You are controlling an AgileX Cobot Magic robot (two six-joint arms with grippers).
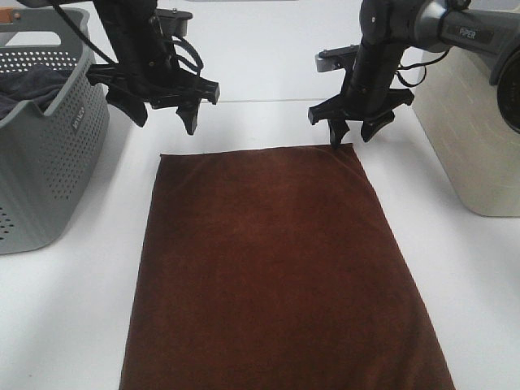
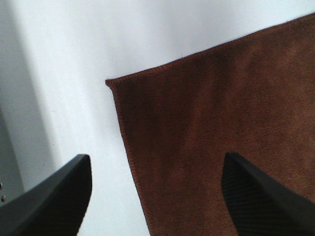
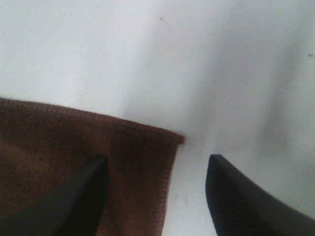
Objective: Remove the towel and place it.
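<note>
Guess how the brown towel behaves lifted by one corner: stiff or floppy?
Probably floppy: the towel lies flat against the table, so it should drape and drag. Its plush pile likely bunches rather than slides if pushed.

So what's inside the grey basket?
A dark grey cloth is bunched up near the top of the grey basket. The basket's wall hides everything lower down, so I cannot tell what else is in there.
</note>
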